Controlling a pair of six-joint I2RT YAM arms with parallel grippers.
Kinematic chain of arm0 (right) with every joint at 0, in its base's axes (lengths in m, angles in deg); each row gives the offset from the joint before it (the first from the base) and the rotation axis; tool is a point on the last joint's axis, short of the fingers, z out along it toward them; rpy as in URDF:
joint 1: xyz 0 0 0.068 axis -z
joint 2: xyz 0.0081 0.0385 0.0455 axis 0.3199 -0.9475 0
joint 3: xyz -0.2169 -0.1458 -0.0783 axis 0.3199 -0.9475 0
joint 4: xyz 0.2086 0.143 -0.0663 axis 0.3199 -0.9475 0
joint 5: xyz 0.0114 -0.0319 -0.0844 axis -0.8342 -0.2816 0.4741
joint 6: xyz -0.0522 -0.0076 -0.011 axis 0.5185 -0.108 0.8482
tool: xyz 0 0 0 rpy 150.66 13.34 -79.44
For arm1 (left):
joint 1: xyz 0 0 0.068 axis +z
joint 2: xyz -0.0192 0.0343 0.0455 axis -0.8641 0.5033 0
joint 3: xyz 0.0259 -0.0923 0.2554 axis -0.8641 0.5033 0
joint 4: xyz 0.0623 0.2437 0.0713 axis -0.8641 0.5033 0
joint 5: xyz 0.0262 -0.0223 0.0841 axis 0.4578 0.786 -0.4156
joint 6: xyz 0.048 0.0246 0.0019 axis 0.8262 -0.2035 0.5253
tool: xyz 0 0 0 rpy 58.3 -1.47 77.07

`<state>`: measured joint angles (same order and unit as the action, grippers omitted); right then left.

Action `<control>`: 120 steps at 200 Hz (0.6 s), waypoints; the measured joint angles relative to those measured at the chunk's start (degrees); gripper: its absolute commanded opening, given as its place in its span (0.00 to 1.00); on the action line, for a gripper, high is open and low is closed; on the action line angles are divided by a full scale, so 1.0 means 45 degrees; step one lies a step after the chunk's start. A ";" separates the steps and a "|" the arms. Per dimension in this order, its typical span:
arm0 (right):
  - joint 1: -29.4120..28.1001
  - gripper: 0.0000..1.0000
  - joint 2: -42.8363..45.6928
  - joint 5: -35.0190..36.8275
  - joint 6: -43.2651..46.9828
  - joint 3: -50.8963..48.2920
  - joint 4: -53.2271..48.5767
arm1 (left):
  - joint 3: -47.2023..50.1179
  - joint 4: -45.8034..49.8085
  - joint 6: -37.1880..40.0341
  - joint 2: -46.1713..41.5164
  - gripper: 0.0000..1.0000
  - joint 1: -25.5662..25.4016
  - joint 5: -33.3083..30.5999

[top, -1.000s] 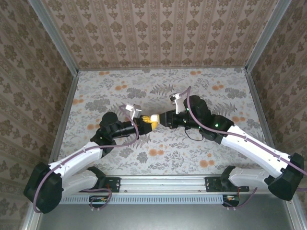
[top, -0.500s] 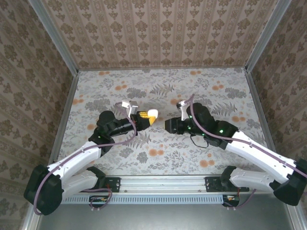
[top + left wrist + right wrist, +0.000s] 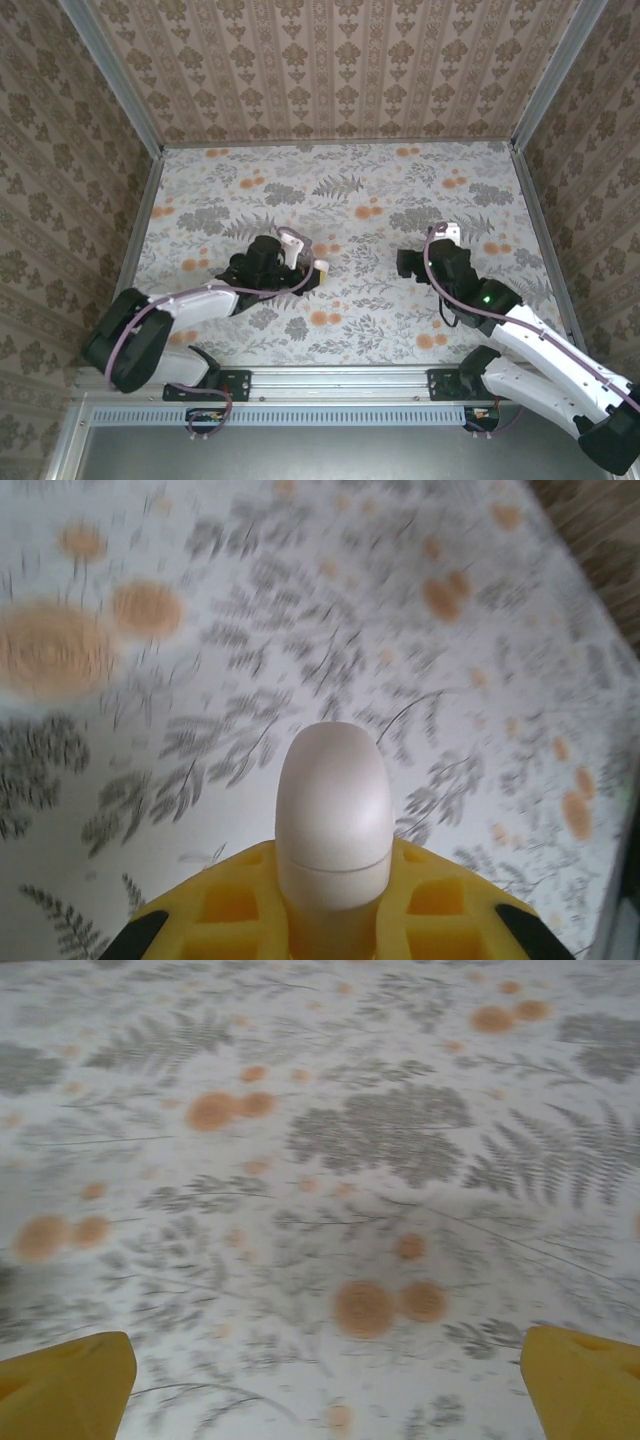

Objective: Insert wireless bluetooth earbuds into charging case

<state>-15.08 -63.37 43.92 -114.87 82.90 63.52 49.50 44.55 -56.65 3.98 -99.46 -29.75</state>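
Now well apart, after meeting tip to tip over the middle of the floral table [image 3: 340, 190] a second ago. Seen from above with the right gripper [image 3: 403, 262] drawn back toward the right side, off the charging case [image 3: 320, 266] it was crowding before, and still moving well above the pattern. Caught by the right wrist camera with yellow fingers [image 3: 70, 1380] flung out to the two bottom corners, fully released, with nothing but blurred leaves and orange blossoms between them. Seen from above, too, with the left gripper [image 3: 310, 273] swung down and nearer than a second ago, left of centre, on an arm folded flatter along the table. Clenched as before on the case, which juts from the fingertips toward the middle of the table. Held clear of the tabletop. Shown by the left wrist camera as a glossy white, smooth, rounded shell, domed at the far end and pointing away from the lens. Crossed by one thin seam just above the grip, with both halves meeting flush. Pinched at the near end between yellow, pocketed left fingers [image 3: 440, 910], with the base hidden down among them.
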 measured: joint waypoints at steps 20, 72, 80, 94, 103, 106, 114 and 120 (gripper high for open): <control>0.0573 1.00 -0.0068 0.0515 0.0267 -0.0544 0.0374 | -0.0073 0.0024 -0.0155 0.1268 0.08 -0.0233 -0.0223; 0.1953 1.00 -0.0631 0.1302 0.1088 -0.1583 0.1821 | -0.0991 0.0816 -0.0325 0.2370 0.41 -0.0345 -0.0709; 0.2166 1.00 -0.0617 0.1365 0.1326 -0.1681 0.2118 | -0.1137 0.1219 -0.0204 0.2327 0.46 -0.0345 -0.0884; 0.2497 1.00 -0.0573 0.1428 0.1802 -0.1889 0.2769 | -0.1370 0.2123 0.0058 0.2084 0.54 -0.0345 -0.1277; 0.2720 1.00 -0.0529 0.1423 0.2093 -0.2045 0.3147 | -0.1545 0.2749 0.0219 0.1851 0.58 -0.0345 -0.1549; 0.2807 1.00 -0.0510 0.1418 0.2215 -0.2113 0.3298 | -0.1613 0.2943 0.0228 0.1778 0.59 -0.0345 -0.1642; 0.3089 1.00 -0.0495 0.1379 0.2463 -0.2288 0.3696 | -0.1817 0.3507 0.0432 0.1511 0.61 -0.0325 -0.1870; 0.3351 1.00 -0.0495 0.1307 0.2662 -0.2433 0.4027 | -0.1953 0.3886 0.0554 0.1297 0.63 -0.0301 -0.2016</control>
<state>0.00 -65.60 49.80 -102.90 71.95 81.64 40.71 62.03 -54.16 9.81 -100.82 -38.82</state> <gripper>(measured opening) 0.999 0.601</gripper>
